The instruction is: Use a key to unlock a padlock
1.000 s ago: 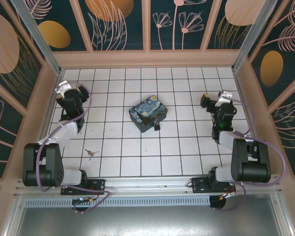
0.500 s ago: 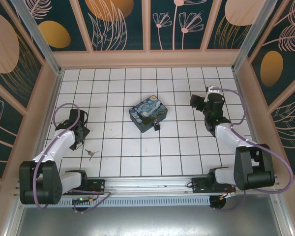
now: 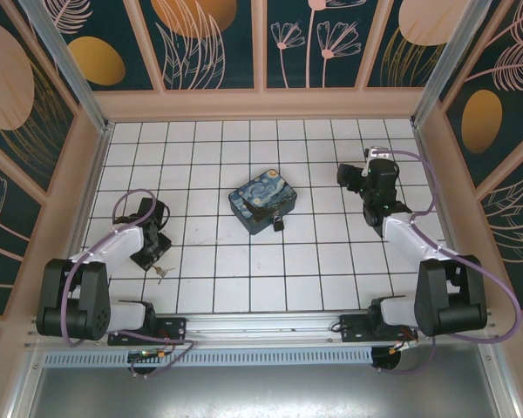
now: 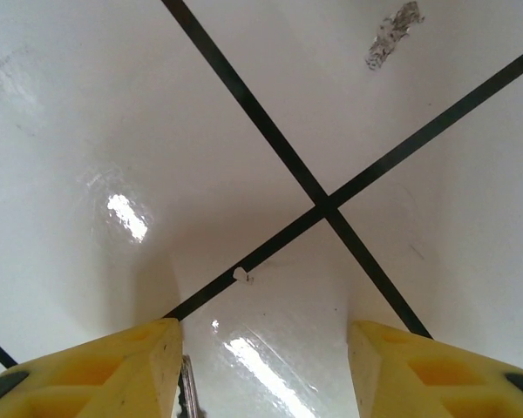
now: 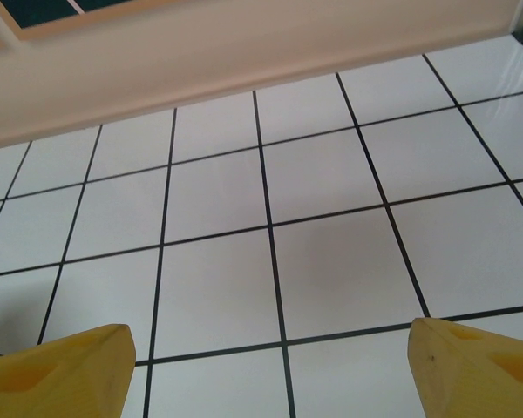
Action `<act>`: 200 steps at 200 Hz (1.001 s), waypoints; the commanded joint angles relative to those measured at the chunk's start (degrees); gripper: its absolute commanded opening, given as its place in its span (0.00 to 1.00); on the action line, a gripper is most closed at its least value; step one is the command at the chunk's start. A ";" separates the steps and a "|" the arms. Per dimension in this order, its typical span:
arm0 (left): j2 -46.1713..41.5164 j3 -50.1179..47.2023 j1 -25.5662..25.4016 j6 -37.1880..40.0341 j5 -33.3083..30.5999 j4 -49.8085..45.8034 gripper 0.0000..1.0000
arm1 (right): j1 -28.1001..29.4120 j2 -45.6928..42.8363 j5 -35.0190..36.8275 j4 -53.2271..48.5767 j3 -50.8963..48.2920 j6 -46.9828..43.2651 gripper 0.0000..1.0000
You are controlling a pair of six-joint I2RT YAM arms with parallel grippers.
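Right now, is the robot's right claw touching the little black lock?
Apart. The top external view shows bare white tiles between the right gripper and the padlock, which sits at the front of the painted box.

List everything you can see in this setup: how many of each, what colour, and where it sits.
painted box: one, blue with yellow swirls, middle of the table
padlock: one, black, at the box's near edge
key: one, pale grey metal, on the near-left tiles
tiled table: one, white with black grid lines, under everything
wall panels: several, dark teal with peach plant drawings, along the far and side edges
left gripper: one, yellow fingers, open, low over the tiles with the key beside one finger
right gripper: one, yellow fingers, open, over bare tiles at the far right
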 commanded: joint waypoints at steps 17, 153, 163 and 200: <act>-0.67 -1.25 -1.58 -2.86 0.90 -2.65 0.49 | 0.38 1.42 -0.19 -2.19 3.41 1.26 0.82; -8.81 0.99 -2.61 -2.24 3.90 -11.76 0.48 | 2.11 0.58 1.70 -4.68 4.05 2.24 0.82; -8.74 -0.13 -2.74 -2.31 4.39 -11.10 0.48 | 2.40 0.83 1.90 -4.51 4.03 2.38 0.82; -6.34 -3.78 -2.96 -2.44 6.51 -6.02 0.46 | 2.94 1.45 2.10 -4.83 4.61 2.39 0.82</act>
